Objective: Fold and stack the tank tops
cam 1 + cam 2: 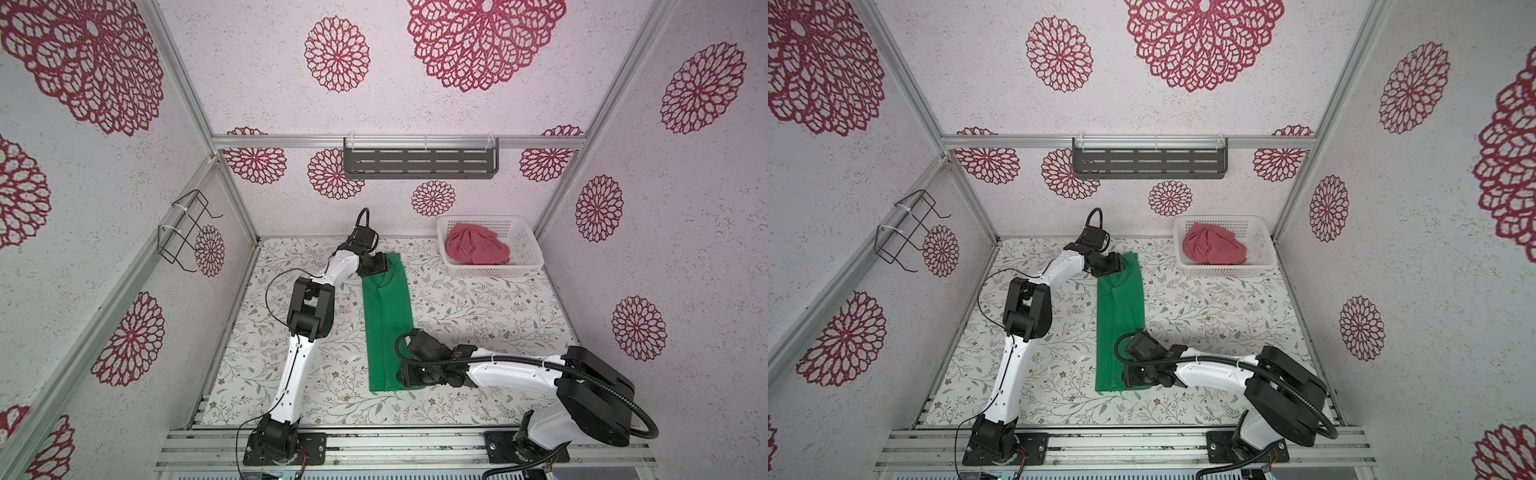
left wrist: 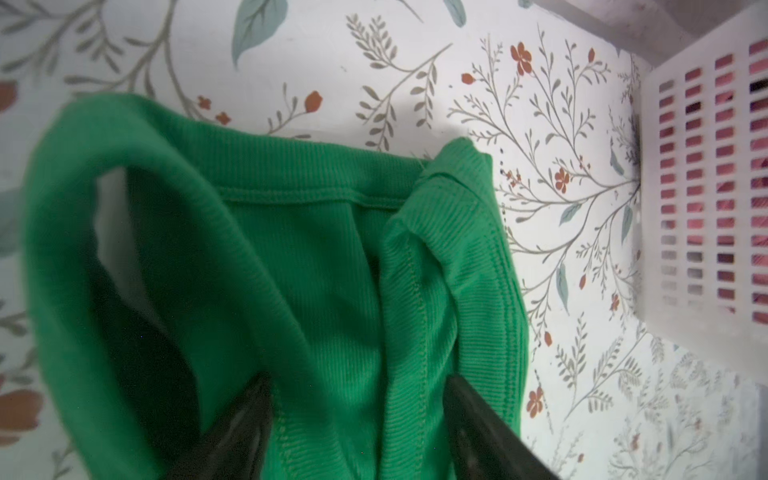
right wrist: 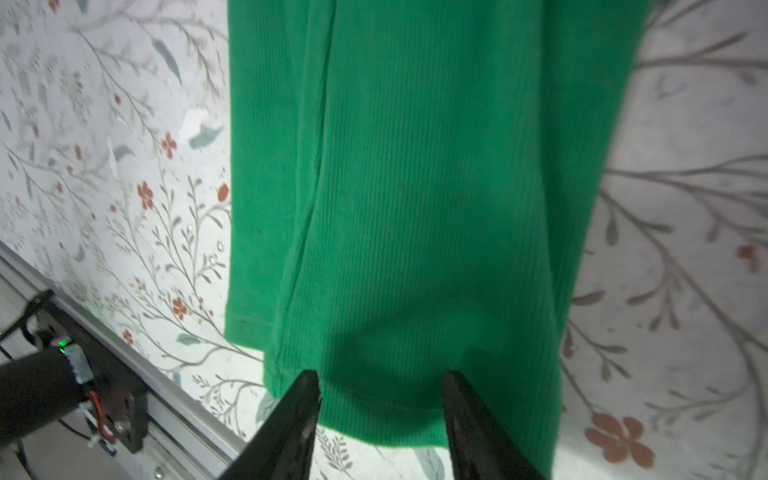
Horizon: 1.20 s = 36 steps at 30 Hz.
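At the 6 o'clock end of the flowered table [image 1: 478, 316], nearest the arm bases, the right gripper [image 3: 380, 382] is seen low over the hem of the green tank top [image 1: 386, 316]. Its jaws are held well apart, with the hem lying between and under them, and no cloth is seen pinched. The garment is laid folded lengthwise into a long narrow strip. It runs from 6 o'clock towards 12 o'clock down the middle of the table and lies flat along most of its length. At its 12 o'clock end the left gripper [image 2: 359, 380] is placed over the straps and neckline. Its jaws are likewise spread wide, with ribbed green cloth between them and no fold clamped. One strap loop is seen raised and blurred in the left wrist view. Farthest away, at about 1 o'clock, the pink tank top [image 1: 476, 249] is found crumpled inside the white basket [image 1: 494, 272]. The basket is set in the table's far corner, apart from the green strip.
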Tool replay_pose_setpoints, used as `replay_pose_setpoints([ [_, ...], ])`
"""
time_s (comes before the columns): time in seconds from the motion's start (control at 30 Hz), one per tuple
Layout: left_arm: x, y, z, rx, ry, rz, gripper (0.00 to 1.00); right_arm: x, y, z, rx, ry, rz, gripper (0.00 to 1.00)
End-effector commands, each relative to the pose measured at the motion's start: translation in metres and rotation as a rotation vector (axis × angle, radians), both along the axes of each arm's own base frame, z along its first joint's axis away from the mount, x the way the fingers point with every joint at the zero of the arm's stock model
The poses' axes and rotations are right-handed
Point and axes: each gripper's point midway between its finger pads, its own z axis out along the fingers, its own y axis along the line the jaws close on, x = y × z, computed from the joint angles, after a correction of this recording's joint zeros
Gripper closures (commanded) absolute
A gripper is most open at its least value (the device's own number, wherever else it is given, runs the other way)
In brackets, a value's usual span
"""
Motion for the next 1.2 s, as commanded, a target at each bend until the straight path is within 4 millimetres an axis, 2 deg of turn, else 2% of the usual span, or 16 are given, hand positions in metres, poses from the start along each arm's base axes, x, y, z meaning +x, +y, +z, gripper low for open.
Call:
replay_pose_setpoints([
  [0.0,-0.016,0.007,0.049,0.07,-0.063,-0.059,0.19,0.022,-0.02,0.025,-0.005,-0.066,-0.057,0.42],
  [0.07,-0.026,0.015,0.082,0.093,-0.111,-0.059,0.15,0.025,-0.032,0.025,0.004,-0.051,-0.078,0.42],
  [0.13,-0.045,0.024,0.109,0.118,-0.142,-0.045,0.13,0.024,-0.042,0.024,0.023,-0.023,-0.089,0.42],
  [0.23,-0.096,0.04,0.132,0.081,-0.15,0.022,0.13,0.015,-0.053,0.02,0.051,0.043,-0.096,0.46],
  [0.37,-0.195,0.055,0.101,0.001,-0.015,0.107,0.16,0.001,-0.06,0.011,0.121,0.122,-0.083,0.52],
  [0.5,-0.286,0.044,0.07,-0.104,0.134,0.146,0.2,-0.011,-0.058,0.008,0.166,0.158,-0.04,0.53],
  [0.6,-0.341,0.035,0.049,-0.203,0.243,0.173,0.21,-0.014,-0.057,0.008,0.183,0.159,-0.028,0.53],
  [0.7,-0.382,0.039,0.028,-0.224,0.328,0.215,0.25,-0.016,-0.057,0.004,0.202,0.158,-0.029,0.53],
  [0.8,-0.409,0.033,0.018,-0.292,0.385,0.246,0.29,-0.017,-0.058,-0.003,0.204,0.164,-0.037,0.53],
  [0.9,-0.427,0.036,0.006,-0.27,0.409,0.258,0.35,-0.018,-0.059,-0.007,0.207,0.164,-0.044,0.55],
  [1.03,-0.43,0.033,-0.009,-0.33,0.409,0.297,0.41,-0.018,-0.058,-0.008,0.208,0.16,-0.045,0.57],
  [1.17,-0.434,0.036,-0.022,-0.302,0.428,0.303,0.47,-0.02,-0.055,-0.013,0.219,0.171,-0.046,0.58],
])
